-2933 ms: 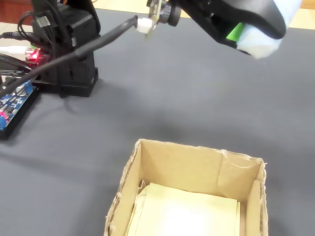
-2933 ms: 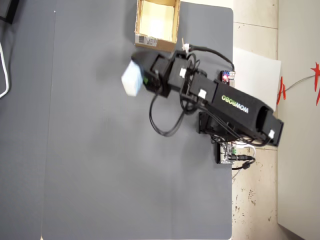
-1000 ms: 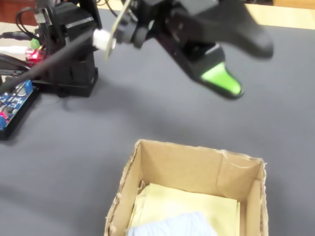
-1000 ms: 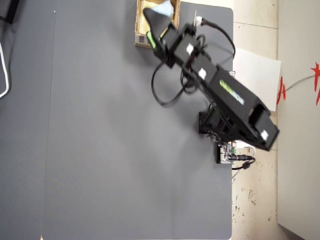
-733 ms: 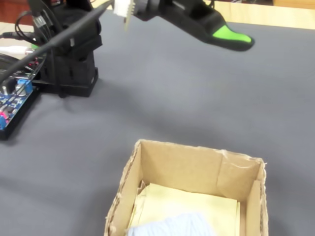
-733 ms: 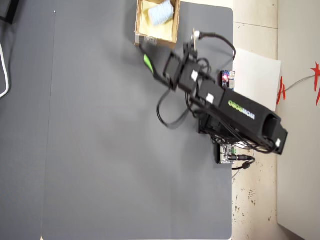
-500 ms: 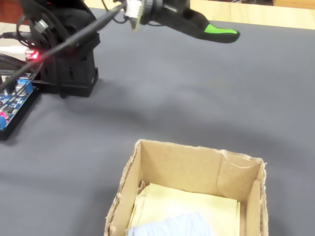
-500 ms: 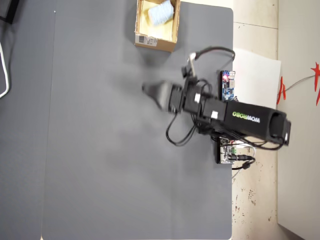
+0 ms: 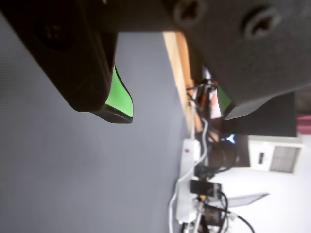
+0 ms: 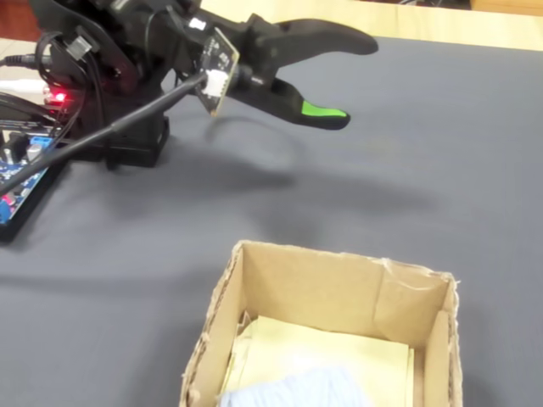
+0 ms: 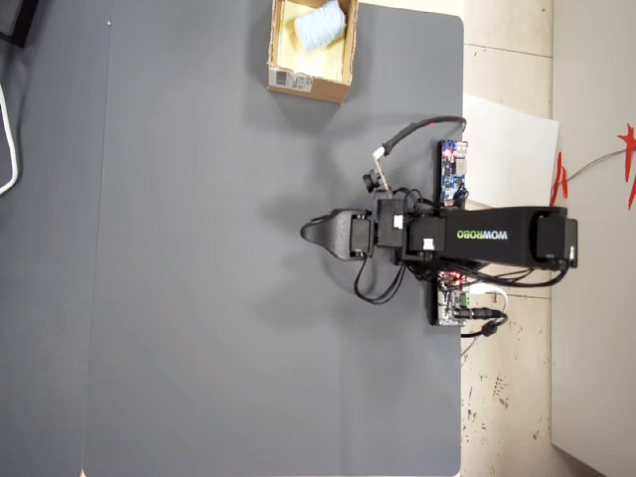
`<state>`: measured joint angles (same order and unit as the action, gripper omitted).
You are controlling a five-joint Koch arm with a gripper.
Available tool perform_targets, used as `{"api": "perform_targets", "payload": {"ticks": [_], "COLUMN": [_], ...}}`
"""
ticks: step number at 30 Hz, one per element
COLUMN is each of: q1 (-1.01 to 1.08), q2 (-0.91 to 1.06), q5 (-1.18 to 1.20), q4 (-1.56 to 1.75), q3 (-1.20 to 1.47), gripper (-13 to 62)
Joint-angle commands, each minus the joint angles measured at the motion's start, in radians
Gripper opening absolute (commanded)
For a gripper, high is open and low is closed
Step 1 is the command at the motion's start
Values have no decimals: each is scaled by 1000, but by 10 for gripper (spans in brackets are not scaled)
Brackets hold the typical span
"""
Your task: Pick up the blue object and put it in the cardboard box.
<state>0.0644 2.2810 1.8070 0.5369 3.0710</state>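
Blue object (image 11: 322,27) lies inside cardboard box (image 11: 308,83); jaws apart.

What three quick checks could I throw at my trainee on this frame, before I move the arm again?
1. True or false: the blue object lies inside the cardboard box.
2. Are the jaws of the gripper apart or closed in the wrist view, and is anything between them?
3. Multiple choice: in the overhead view, the gripper is A) above the box, B) over bare grey mat away from the box, C) touching the box wall.

Key: 1. True; the fixed view also shows it at the box bottom. 2. Apart, with nothing held between them. 3. B.
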Motion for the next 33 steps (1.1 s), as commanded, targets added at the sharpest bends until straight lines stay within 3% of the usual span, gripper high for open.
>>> {"api": "perform_targets", "payload": {"ticks": [1,19,33], "q1": [-15,-48,8], "q2": [89,89,83], "q5": [31,-8,-5], "q4": [112,-543,-563], "q3": [44,48,48], "gripper": [342,342,341]}}
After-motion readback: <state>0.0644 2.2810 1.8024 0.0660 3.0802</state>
